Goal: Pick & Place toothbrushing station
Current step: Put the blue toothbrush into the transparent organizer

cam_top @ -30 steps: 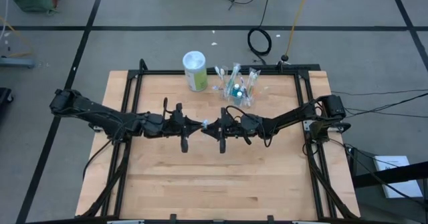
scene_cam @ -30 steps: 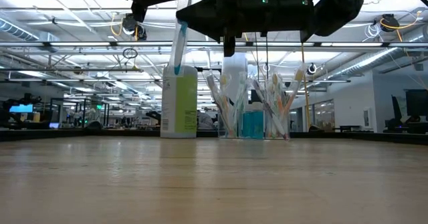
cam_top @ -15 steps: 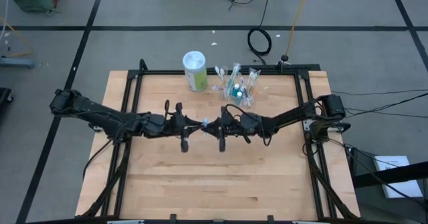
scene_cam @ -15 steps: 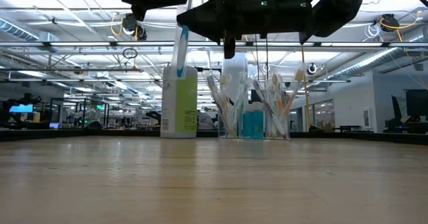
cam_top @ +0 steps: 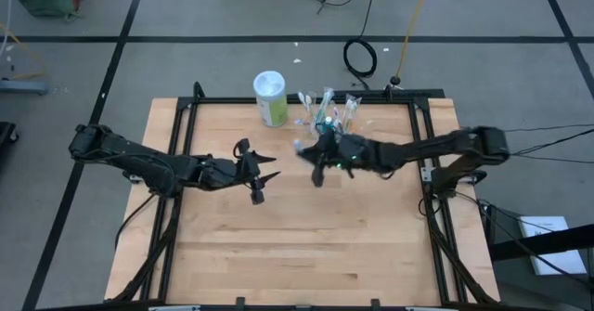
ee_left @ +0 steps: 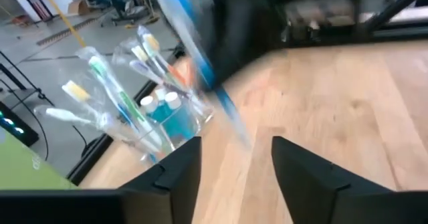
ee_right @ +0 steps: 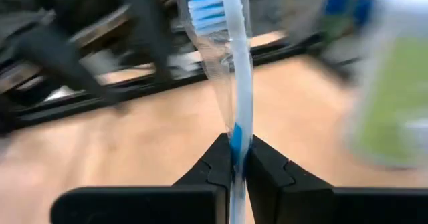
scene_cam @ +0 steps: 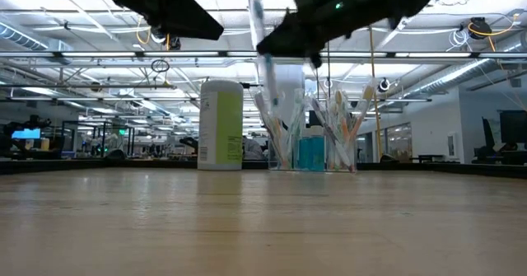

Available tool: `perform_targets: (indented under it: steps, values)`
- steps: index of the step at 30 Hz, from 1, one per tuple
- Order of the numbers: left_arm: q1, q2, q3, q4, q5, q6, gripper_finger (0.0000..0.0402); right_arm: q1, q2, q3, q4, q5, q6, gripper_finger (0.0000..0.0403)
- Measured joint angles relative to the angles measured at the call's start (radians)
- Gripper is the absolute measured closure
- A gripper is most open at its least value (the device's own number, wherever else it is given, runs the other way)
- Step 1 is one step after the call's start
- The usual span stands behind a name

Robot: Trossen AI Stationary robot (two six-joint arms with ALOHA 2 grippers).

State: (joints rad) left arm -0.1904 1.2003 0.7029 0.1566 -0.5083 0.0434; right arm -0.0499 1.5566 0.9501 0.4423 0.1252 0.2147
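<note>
A toothbrush (ee_right: 235, 63) with a white and blue handle and blue bristles is held above the table by my right gripper (cam_top: 306, 153), which is shut on it just left of the clear cup (cam_top: 331, 121). The cup stands at the table's far edge and holds several toothbrushes and teal tubes (scene_cam: 310, 154). My left gripper (cam_top: 266, 167) is open over the table's middle, left of the brush, with nothing between its fingers (ee_left: 175, 174). My right gripper pinches the toothbrush's handle (ee_right: 236, 138) between its two fingers, at a blue stretch some way from the bristle head (ee_right: 204, 3). The fingers lie across the handle. The brush (scene_cam: 262, 45) stands nearly upright, lifted clear of the table.
A white and green canister (cam_top: 270, 97) stands at the far edge just left of the cup. A black frame rail (cam_top: 306, 100) runs along the table's far edge. Bare wood (cam_top: 306, 246) spreads across the near half.
My left gripper has opened, let go of the toothbrush and stayed near the table's middle. My right gripper, holding the brush, has turned and carried it toward the far edge and the cup. The brush has stayed clear of the table.
</note>
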Motion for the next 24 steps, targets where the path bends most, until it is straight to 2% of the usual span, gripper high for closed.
perform_targets:
  steps: [4,8,11,14,17,20,24]
  values:
    - [0.008,0.0,0.0,-0.022,0.0,0.008,0.0197,-0.002,-0.139,-0.062,-0.053,0.253,-0.11,0.0389]
    - [0.021,0.0,0.0,-0.024,0.0,0.027,0.0197,-0.004,-0.24,-0.198,-0.026,0.505,-0.107,0.0383]
    - [0.036,0.0,0.0,-0.021,0.0,0.065,0.0206,-0.015,-0.289,-0.311,0.059,0.675,-0.094,0.0384]
    - [0.052,0.0,0.0,-0.003,0.0,0.089,0.0216,-0.052,-0.289,-0.429,0.225,0.699,-0.09,0.0388]
    - [0.071,0.0,0.0,0.037,0.009,0.082,0.0225,-0.095,-0.264,-0.508,0.403,0.665,-0.096,0.0388]
    - [0.089,0.0,0.0,0.063,0.01,0.083,0.0231,-0.128,-0.234,-0.568,0.473,0.657,-0.087,0.0387]
    - [0.114,0.0,0.0,0.061,0.01,0.083,0.0238,-0.141,-0.184,-0.601,0.486,0.655,0.001,0.0387]
